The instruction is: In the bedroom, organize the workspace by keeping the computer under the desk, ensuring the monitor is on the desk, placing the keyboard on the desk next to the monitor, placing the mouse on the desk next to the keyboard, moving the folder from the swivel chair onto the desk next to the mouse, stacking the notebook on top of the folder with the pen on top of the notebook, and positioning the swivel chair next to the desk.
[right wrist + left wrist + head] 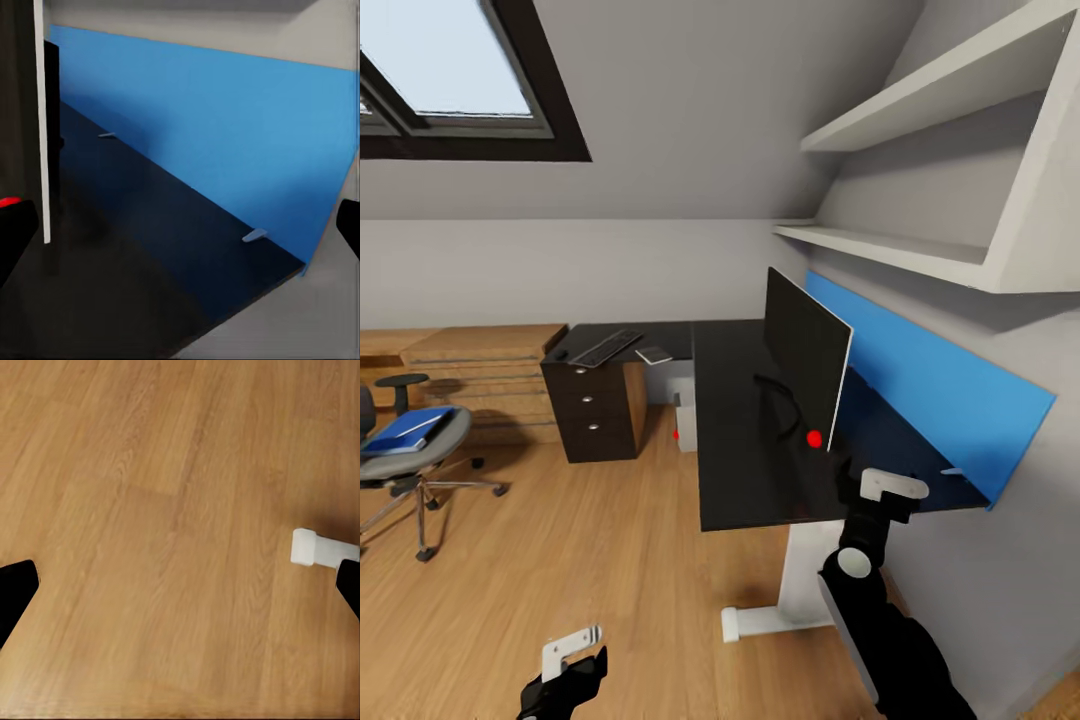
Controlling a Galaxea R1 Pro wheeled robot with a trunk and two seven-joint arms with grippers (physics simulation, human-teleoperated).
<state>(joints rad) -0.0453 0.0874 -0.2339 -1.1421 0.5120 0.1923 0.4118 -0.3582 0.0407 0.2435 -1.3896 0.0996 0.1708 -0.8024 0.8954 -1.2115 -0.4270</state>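
Observation:
The black desk (735,440) fills the middle of the head view. On it the monitor (805,365) stands edge-on before a blue panel (930,395). Farther along lie the keyboard (605,348) and a thin flat book, seemingly the notebook (654,355). The computer (682,408) sits under the desk. At the left, the swivel chair (410,465) carries the blue folder (405,430). My right gripper (180,232) hangs open over the desk's near end, beside the monitor (41,127). Open too, my left gripper (180,592) hovers low above the wood floor (150,510).
A black drawer unit (592,410) holds up the desk's far end, with a light-wood chest (480,370) behind it. The desk's white leg and foot (790,590) stand close to my right arm (870,600). White shelves (920,250) jut out above the desk.

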